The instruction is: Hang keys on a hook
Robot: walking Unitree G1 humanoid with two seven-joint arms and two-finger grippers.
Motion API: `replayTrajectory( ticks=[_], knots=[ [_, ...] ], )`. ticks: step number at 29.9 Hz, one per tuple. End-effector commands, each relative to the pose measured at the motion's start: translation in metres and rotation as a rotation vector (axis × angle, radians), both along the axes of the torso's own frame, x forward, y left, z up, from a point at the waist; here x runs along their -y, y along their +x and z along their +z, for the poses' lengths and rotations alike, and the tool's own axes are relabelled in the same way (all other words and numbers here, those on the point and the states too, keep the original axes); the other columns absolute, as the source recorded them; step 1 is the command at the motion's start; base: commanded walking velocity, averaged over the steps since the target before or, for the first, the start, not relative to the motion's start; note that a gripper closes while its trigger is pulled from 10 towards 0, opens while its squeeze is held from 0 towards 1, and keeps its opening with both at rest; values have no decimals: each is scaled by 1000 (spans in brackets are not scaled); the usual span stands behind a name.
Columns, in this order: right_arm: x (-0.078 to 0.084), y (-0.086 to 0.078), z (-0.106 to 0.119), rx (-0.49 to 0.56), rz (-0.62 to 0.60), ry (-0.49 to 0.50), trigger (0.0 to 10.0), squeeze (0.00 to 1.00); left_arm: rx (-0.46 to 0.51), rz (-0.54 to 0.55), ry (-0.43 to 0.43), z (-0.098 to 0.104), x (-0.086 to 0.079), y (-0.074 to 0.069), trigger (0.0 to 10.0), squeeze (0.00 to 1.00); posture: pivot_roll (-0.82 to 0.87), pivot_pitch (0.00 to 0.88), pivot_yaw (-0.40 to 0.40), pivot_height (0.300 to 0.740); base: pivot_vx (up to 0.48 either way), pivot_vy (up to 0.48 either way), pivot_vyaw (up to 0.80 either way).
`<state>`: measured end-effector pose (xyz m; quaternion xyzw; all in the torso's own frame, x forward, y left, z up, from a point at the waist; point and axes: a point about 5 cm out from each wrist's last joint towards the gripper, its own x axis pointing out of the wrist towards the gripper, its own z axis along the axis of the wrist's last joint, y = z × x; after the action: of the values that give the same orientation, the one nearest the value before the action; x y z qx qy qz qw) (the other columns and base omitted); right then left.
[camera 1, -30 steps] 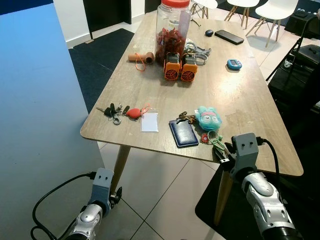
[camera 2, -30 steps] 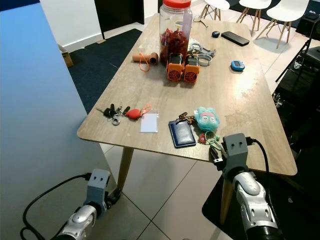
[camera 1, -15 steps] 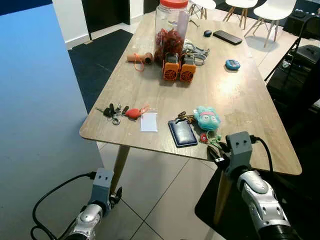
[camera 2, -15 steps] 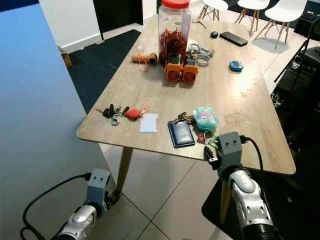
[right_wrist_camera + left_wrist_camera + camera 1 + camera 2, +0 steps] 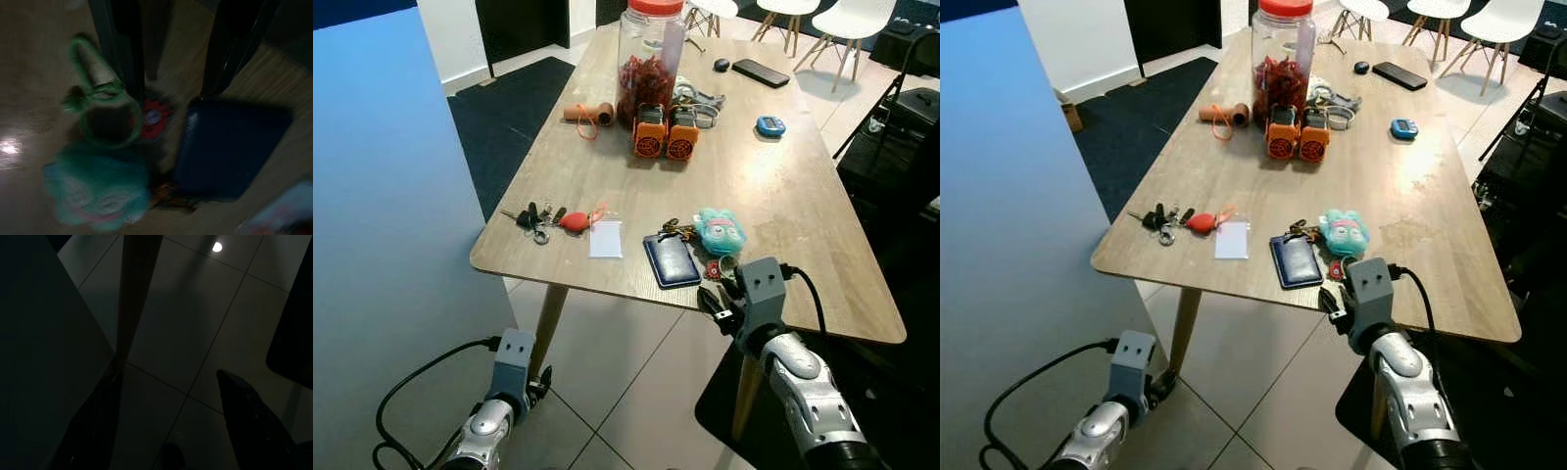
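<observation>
The right gripper (image 5: 713, 302) hovers at the near edge of the wooden surface (image 5: 783, 186), its jaws spread apart and holding nothing. In the right wrist view, which is blurred, the two black fingers (image 5: 124, 46) stand well apart, one over the green ring (image 5: 105, 122) and the other over the corner of the dark blue card holder (image 5: 230, 147).

The key bunch nearest the jaws lies on the surface just beyond the fingertips — a teal plush charm (image 5: 721, 231), a small red tag (image 5: 713, 269) and the green ring, all bunched together just beside the dark blue card holder. The red tag sits between the two fingers in the right wrist view; whether either finger touches the bunch cannot be told.

A second set of keys (image 5: 534, 219) with a red fob (image 5: 575, 221) lies near the surface's left edge, well apart from the gripper, with a small white card (image 5: 606, 238) beside it. Farther back stand a tall jar (image 5: 651, 54) with a red lid and two orange devices (image 5: 666, 134).

The left gripper (image 5: 171, 431) hangs idle below the surface near the tiled floor (image 5: 195, 323) — its jaws are parted and empty in the dark left wrist view.
</observation>
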<state>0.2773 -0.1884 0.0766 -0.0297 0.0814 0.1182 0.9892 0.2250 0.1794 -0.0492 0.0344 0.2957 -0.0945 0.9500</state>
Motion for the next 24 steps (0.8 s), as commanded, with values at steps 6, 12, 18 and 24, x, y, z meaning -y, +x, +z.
replayTrajectory(
  ticks=[6, 12, 18, 24],
  knots=[
    [38, -3, -1, 20, -231, 128, 10000, 0, -25, 10, 11, -4, -7, -7, 10000, 0, 55, 68, -23, 740, 0, 0, 0],
    [37, -7, -11, -27, -238, 155, 10000, 82, -28, 12, 10, -4, -6, -7, 10000, 0, 56, 69, -25, 740, 0, 0, 0],
    [37, -6, -15, -37, -257, 129, 10000, 0, -30, 12, 12, -5, -6, -8, 10000, 0, 56, 71, -24, 740, 0, 0, 0],
    [34, 0, -15, -48, -232, 122, 10000, 0, -30, 10, 13, -5, -6, -8, 10000, 0, 59, 73, -25, 740, 0, 0, 0]
  ],
)
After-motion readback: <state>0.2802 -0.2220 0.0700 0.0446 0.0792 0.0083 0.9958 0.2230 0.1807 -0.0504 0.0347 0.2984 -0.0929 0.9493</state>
